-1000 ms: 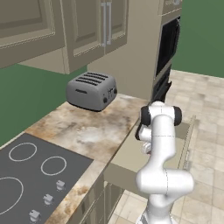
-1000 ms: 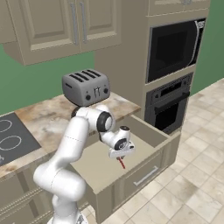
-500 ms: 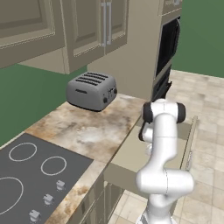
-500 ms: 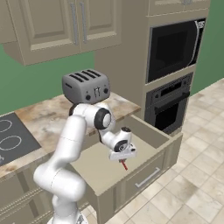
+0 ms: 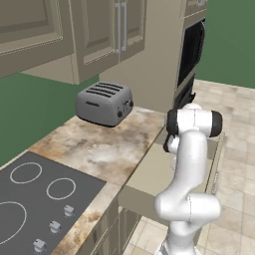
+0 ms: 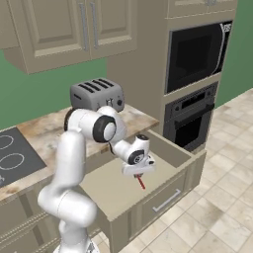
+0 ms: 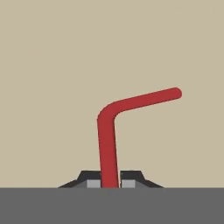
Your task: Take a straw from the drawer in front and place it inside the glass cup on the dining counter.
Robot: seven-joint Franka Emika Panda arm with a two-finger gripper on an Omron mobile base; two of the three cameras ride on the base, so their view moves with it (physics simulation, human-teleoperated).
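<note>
The drawer point(image 6: 165, 200) stands pulled out below the counter, its tan floor bare; it also shows in the left base view as the drawer point(image 5: 149, 172). My gripper point(image 6: 138, 173) points down into it and is shut on the red straw point(image 6: 141, 182), whose lower end pokes out beneath the hand. In the hand view the straw point(image 7: 107, 144) rises from between the closed fingertips of the gripper point(image 7: 109, 181) and bends to the right, against the drawer floor. The glass cup and the dining counter are out of view.
A grey toaster point(image 5: 104, 103) sits on the marbled counter point(image 5: 94, 149) beside a black cooktop point(image 5: 35, 199). Wall ovens point(image 6: 195, 89) stand right of the drawer. Upper cabinets point(image 6: 74, 29) hang above. Tiled floor point(image 6: 222, 197) lies to the right.
The fingers have finished closing on the straw. The hand has shifted only slightly over the drawer.
</note>
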